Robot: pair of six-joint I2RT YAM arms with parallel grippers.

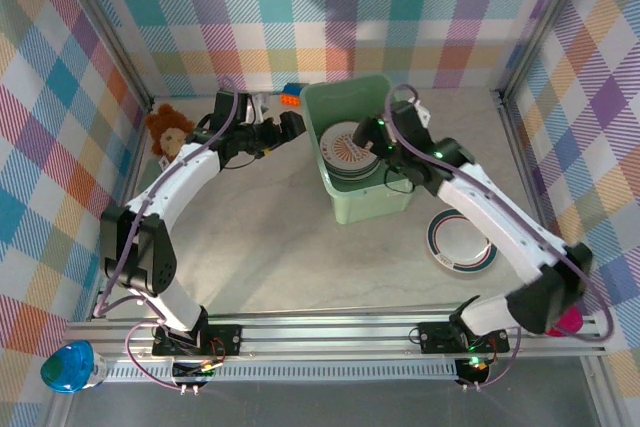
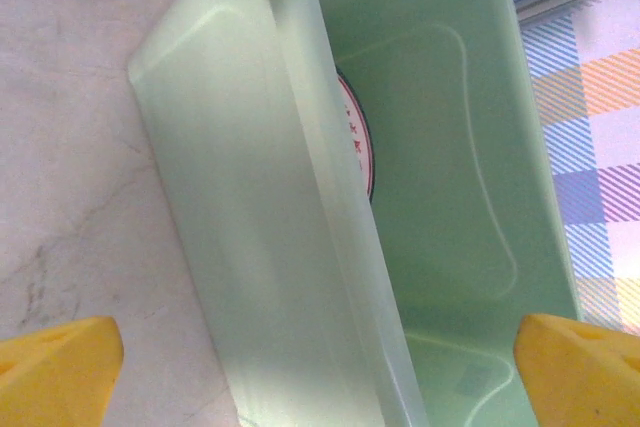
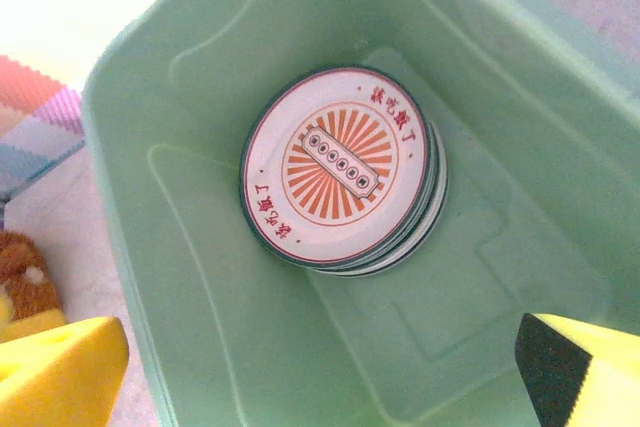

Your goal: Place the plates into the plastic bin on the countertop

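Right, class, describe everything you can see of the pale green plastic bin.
The plastic bin is a pale mint-green, translucent rectangular tub with a rolled rim, sloping walls and a moulded panel in its floor. It stands upright and open-topped on the countertop, toward the back. A stack of plates, sunburst design on top, lies flat inside on its floor.
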